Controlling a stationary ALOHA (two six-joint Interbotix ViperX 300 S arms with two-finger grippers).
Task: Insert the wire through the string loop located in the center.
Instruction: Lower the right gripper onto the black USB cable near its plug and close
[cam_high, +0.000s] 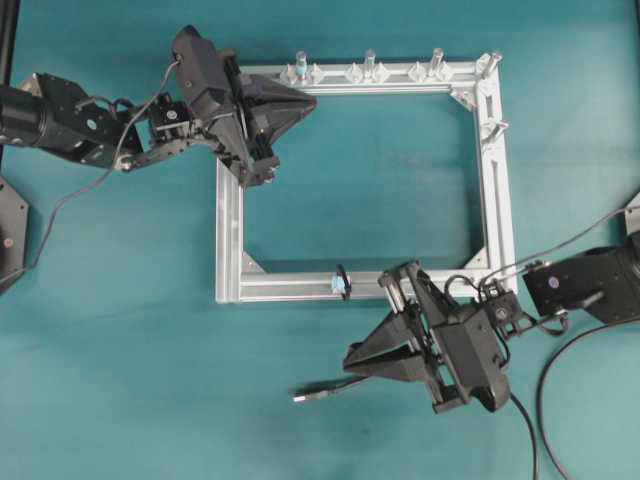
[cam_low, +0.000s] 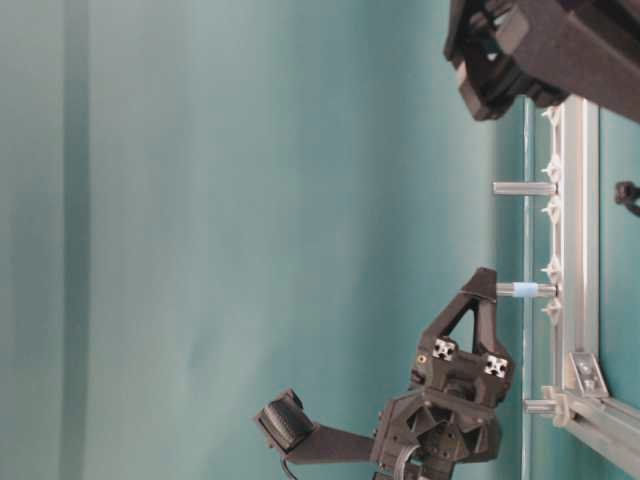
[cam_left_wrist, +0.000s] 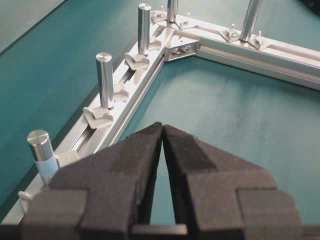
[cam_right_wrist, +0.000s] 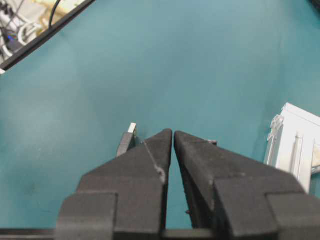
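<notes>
**Both tools clenched and empty, wire not picked up**

Table (cam_high: 120, 400) is bare on the outer side of the right tool (cam_high: 352, 358), so plenty of approach room. Frame (cam_high: 500, 190) rail runs just beside that tool: risk of clipping it on the swing toward the string loop (cam_high: 342, 281). Left tool (cam_high: 308, 98) hangs over the far frame corner, near the upright pegs (cam_left_wrist: 105, 80). Wire (cam_high: 325, 392) plug lies flat just under the right tool; a shallow pinch may skate it away. The loop is tiny, so any tilt in the plug means a miss.

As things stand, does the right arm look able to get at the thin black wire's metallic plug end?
Probably yes. The thin black wire lies on bare teal table just ahead of the right gripper, apart from the aluminium frame, with nothing between them. The jaws are shut and would have to open first.
</notes>
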